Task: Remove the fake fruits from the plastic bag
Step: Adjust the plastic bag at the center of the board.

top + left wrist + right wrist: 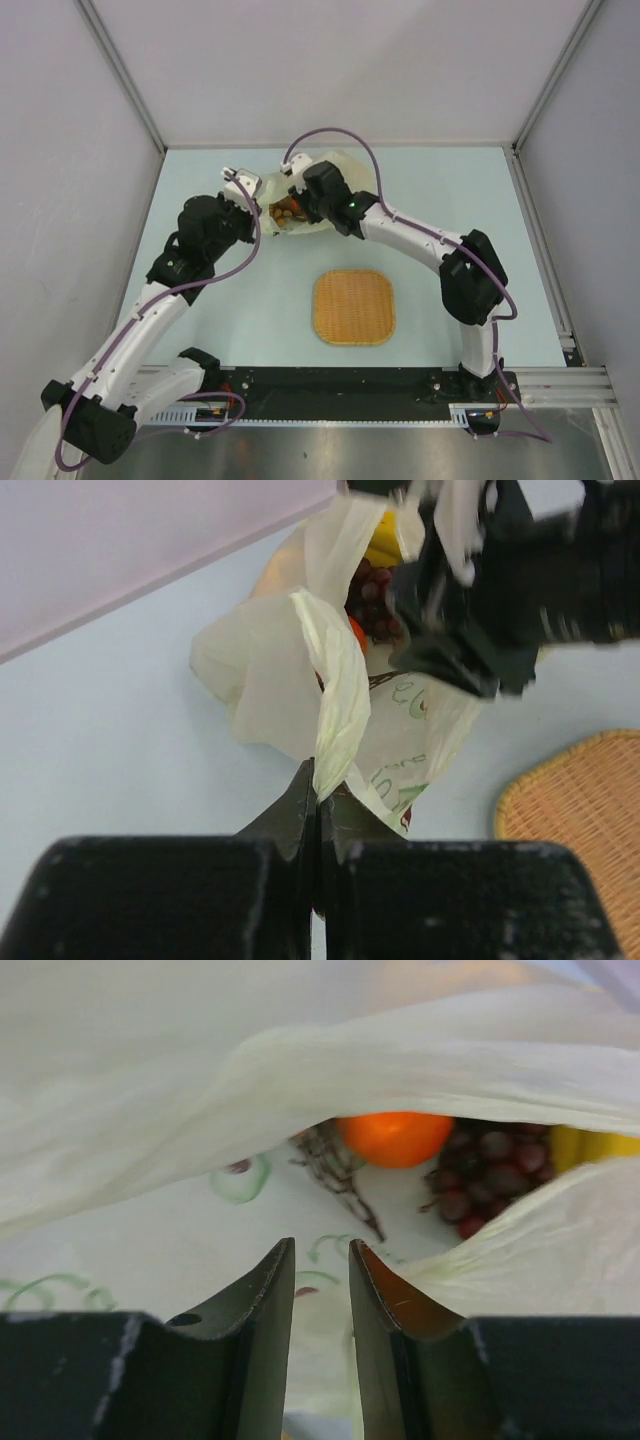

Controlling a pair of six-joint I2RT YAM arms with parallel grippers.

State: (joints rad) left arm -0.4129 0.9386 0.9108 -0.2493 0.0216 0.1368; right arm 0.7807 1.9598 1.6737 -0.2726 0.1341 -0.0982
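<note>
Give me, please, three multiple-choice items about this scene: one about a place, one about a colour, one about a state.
1. The woven mat lies: A) on the robot's side of the plastic bag; B) under the bag; C) beyond the bag.
2. The round fruit beside the grapes is: A) blue; B) white; C) orange.
3. The left end effector is: A) wide open; B) shut on the bag's edge; C) shut on the mat.

Answers:
1 A: the top view shows the mat nearer the robot, apart from the bag.
2 C: the right wrist view shows it orange.
3 B: the left wrist view shows bag film pinched between closed fingers.
</note>
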